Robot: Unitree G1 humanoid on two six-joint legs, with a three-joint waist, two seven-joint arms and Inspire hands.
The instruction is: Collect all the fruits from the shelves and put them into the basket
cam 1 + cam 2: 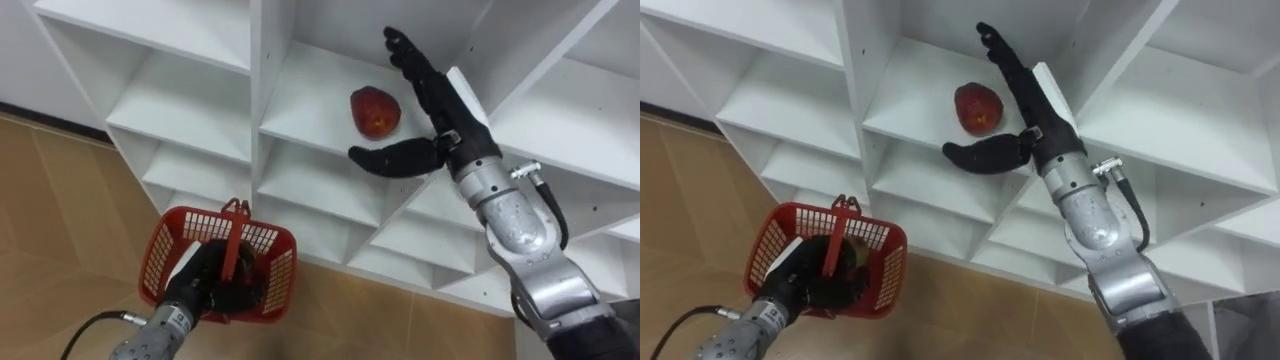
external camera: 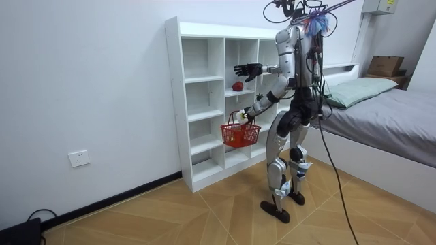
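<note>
The fruit (image 1: 375, 111) is red and the closet (image 1: 190, 110) plain white. The basket (image 1: 158, 255) is red with lattice mesh walls. The right hand (image 1: 437, 110) and left hand (image 1: 200, 285) are black; the floor (image 1: 60, 220) is tan wood laid in herringbone.

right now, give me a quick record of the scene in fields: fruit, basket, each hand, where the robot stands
fruit: one red fruit on a shelf of the closet
right hand: open, fingers straight beside the fruit, thumb below it, not closed on it
left hand: curled round the handle of the red basket
basket: held low in front of the lower shelves
stance: upright facing the closet, bed behind it
</note>
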